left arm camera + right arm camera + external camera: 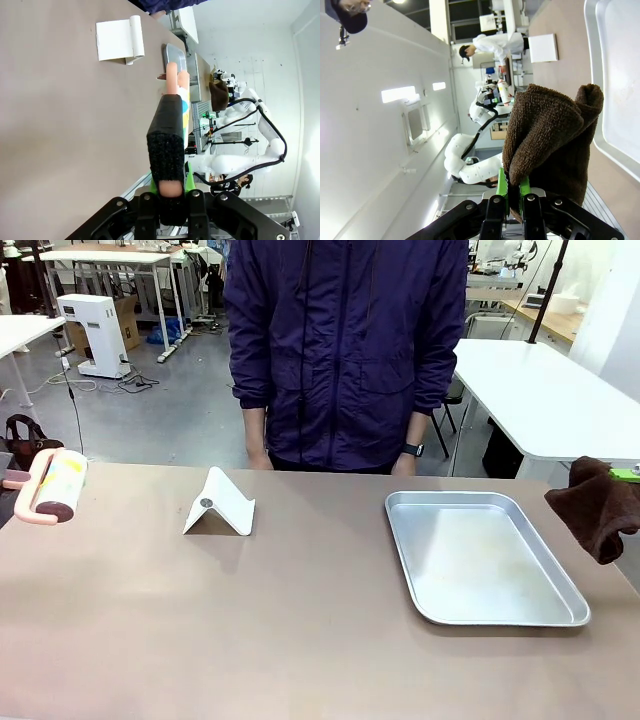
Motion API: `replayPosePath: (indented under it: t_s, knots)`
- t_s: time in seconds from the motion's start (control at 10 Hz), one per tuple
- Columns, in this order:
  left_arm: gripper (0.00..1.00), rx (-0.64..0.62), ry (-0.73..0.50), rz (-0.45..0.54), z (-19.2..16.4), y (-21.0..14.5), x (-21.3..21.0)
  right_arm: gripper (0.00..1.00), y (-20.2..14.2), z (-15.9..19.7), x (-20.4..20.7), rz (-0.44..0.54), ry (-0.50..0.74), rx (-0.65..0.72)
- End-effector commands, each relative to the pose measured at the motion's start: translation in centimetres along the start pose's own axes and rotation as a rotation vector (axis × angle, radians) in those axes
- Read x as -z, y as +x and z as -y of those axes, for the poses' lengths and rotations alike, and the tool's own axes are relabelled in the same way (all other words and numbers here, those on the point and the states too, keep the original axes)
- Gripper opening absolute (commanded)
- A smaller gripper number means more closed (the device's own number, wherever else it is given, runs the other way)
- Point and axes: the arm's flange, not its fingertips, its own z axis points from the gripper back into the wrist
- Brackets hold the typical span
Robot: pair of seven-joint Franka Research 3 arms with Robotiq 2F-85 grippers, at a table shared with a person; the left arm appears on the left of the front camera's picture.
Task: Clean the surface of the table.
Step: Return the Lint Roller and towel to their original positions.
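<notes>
Two tools hang ready: the left hand (170,192) grips a lint roller (55,487) above the table (300,630)'s left edge, past a white stand (220,504) and metal tray (480,558); the right hand (512,192) pinches a brown cloth (597,505). Wiping could shove the stand or tray.

The person (345,350) wears a dark purple zip jacket (drawcords hanging) and a black wristwatch (413,450); the right gripper (512,192) has black fingers with green pads.
</notes>
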Motion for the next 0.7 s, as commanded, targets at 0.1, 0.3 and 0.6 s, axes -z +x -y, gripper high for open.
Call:
replayPosePath:
  t_s: [0.1,0.3,0.6]
  knots:
    - [0.20,0.000,0.000,0.000,0.0,0.0,0.0,0.10,0.0,-0.5,0.2,-0.001,0.005,-0.002]
    - [0.20,-0.008,-0.068,-0.015,1.1,1.5,1.8,0.10,0.3,-1.0,1.8,0.016,-0.013,-0.017]
    - [0.20,-0.035,0.033,-0.105,8.1,4.0,7.2,0.10,2.7,-4.5,11.4,-0.025,-0.100,-0.004]
